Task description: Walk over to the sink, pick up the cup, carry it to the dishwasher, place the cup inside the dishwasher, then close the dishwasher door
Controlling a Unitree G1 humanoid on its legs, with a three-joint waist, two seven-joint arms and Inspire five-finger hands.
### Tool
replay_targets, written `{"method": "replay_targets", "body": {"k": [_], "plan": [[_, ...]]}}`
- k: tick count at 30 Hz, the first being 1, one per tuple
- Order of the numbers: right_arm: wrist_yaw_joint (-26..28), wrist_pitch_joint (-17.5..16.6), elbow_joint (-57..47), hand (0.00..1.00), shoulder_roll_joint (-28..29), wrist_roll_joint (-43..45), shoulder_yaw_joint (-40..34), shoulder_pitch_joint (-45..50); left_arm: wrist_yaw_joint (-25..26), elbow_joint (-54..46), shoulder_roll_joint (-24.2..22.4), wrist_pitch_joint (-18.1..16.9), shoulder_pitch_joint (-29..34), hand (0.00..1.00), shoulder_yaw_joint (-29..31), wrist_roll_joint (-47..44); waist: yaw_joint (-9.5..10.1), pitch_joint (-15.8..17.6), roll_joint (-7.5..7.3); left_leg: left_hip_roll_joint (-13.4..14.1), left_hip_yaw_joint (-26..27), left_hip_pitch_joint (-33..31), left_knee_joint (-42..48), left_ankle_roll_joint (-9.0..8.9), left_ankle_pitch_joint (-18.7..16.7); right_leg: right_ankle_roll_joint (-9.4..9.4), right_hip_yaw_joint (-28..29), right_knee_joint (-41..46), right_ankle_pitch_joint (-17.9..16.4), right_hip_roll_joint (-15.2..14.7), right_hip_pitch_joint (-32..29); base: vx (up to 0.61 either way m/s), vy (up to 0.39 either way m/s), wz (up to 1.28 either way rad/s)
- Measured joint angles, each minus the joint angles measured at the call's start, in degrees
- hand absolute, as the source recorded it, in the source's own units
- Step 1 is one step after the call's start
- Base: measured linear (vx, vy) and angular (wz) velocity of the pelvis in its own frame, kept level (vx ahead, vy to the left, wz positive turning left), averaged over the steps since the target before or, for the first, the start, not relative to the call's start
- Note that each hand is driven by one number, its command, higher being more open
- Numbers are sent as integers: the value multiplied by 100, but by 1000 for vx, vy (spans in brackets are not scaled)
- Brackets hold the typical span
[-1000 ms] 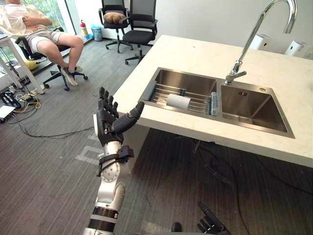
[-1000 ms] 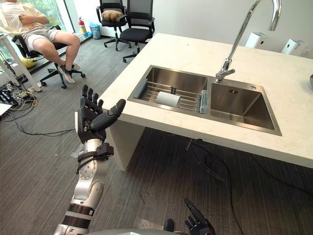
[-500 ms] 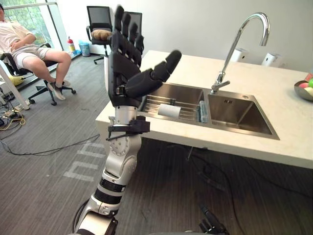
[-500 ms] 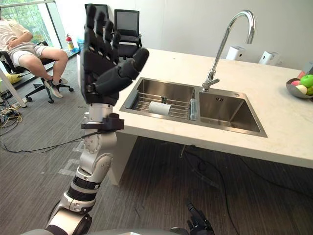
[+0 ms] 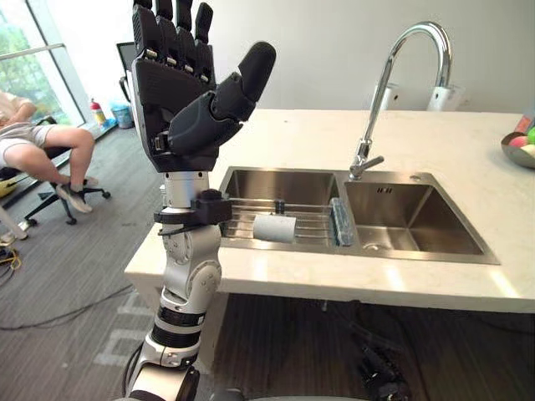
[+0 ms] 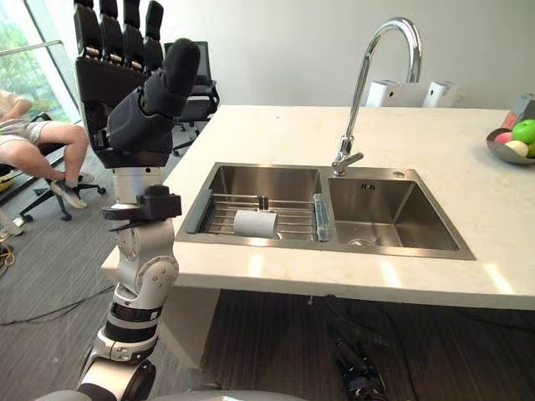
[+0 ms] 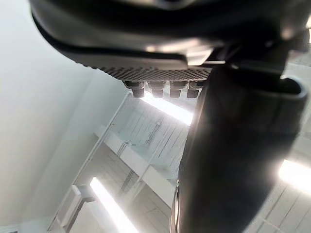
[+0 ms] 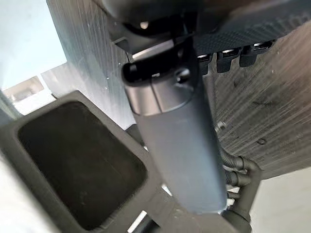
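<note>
A pale stone desk runs across the room with a double steel sink set into it; a tall curved tap rises behind the divider between the basins. The cup, white, lies on its side on a wire rack in the basin on the robot's left, touched by neither hand. The left robot hand is raised high in front of the desk's near corner, fingers straight and upright, thumb angled out, holding nothing; it is well apart from the cup. The right robot hand hangs low near the dark floor below the desk edge, fingers relaxed and empty. A bowl of fruit sits at the desk's far right; a person sits on a chair far left.
</note>
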Motion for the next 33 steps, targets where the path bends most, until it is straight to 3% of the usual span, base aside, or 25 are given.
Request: {"method": "replay_targets", "body": {"k": [1,4,6,8,10,11,12,14,15,16,18,19,21,28,33], "plan": [[-20,26,41,100,44,16,1,-17,16,3,33,76,0,100,11,-46,1,-5,-15,-40,27,67,-171,1,-1,26,-16,-15,16,-32,-11,199,105,-3],[-131,210,265,100,192,-9,4,54,218,82,60,802,50,100,-52,-96,161,-15,-46,-117,148,414,-613,8,3,159,-91,249,142,-122,-48,124,63,-13],[-227,154,280,100,172,-14,-61,117,364,218,86,1230,173,100,-274,104,164,-28,-69,-190,128,546,-780,26,5,171,-165,1163,154,-244,-429,60,44,5],[-243,78,263,100,137,2,-164,174,413,536,83,1448,383,100,-410,244,157,-20,-98,-278,115,666,-877,64,-7,218,-168,2117,300,-415,-867,49,54,7],[-244,-21,247,100,128,0,-238,185,468,947,37,1551,632,100,-431,404,125,-17,-87,-279,59,847,-989,143,-58,151,-227,2884,681,-521,-1202,84,20,10],[-244,-46,247,100,125,-9,-257,187,498,1274,3,1558,721,100,-417,436,92,8,-41,-206,-28,942,-1023,130,-84,107,-291,3018,363,-528,-1315,93,-48,27],[-244,-48,242,100,123,-10,-266,187,520,1574,-16,1557,742,100,-375,437,71,9,-44,-117,-139,967,-1018,79,-120,96,-319,2830,107,-524,-1414,81,-118,32],[-248,-13,232,100,113,-20,-231,180,516,1873,27,1556,757,100,-259,436,29,18,-36,60,-340,954,-948,-57,-164,151,-83,2118,72,-403,-1488,68,-145,47],[-249,6,243,100,110,-25,-199,189,514,1908,52,1556,759,100,-208,435,-5,19,-81,83,-414,913,-868,-146,-187,190,-17,1596,261,-382,-1422,107,-219,66],[-251,76,307,100,124,-22,-107,187,476,1890,133,1534,758,100,-94,435,-28,42,-275,33,-547,857,-709,-311,-248,398,68,853,702,-444,-1234,125,-242,50],[-266,199,392,100,15,-25,-101,181,428,1892,66,1544,803,100,-23,459,121,20,-120,274,-556,760,-726,-422,-217,401,-140,188,665,-223,-928,150,-265,21],[-267,247,398,100,-18,-59,-99,148,337,1886,43,1546,819,100,-27,631,158,29,-51,381,-552,769,-867,-500,-160,303,-180,-2,720,-102,-896,112,-196,-2],[-290,289,399,100,-15,-108,-27,129,201,1861,45,1570,877,100,-134,900,150,20,-36,483,-518,852,-1053,-587,-92,236,-188,-172,767,15,-839,79,-137,-9],[-377,490,357,100,-150,-172,300,110,-581,1767,191,1626,990,100,-699,2056,147,12,-30,513,-305,854,-1264,-547,-16,270,-72,-822,1141,70,-743,26,13,-15],[-370,585,363,100,-234,-156,470,128,-1149,1419,854,1595,1160,100,-934,2596,130,15,-22,492,-166,824,-1336,-512,52,298,37,-1239,1434,72,-683,-36,37,-12]]}}
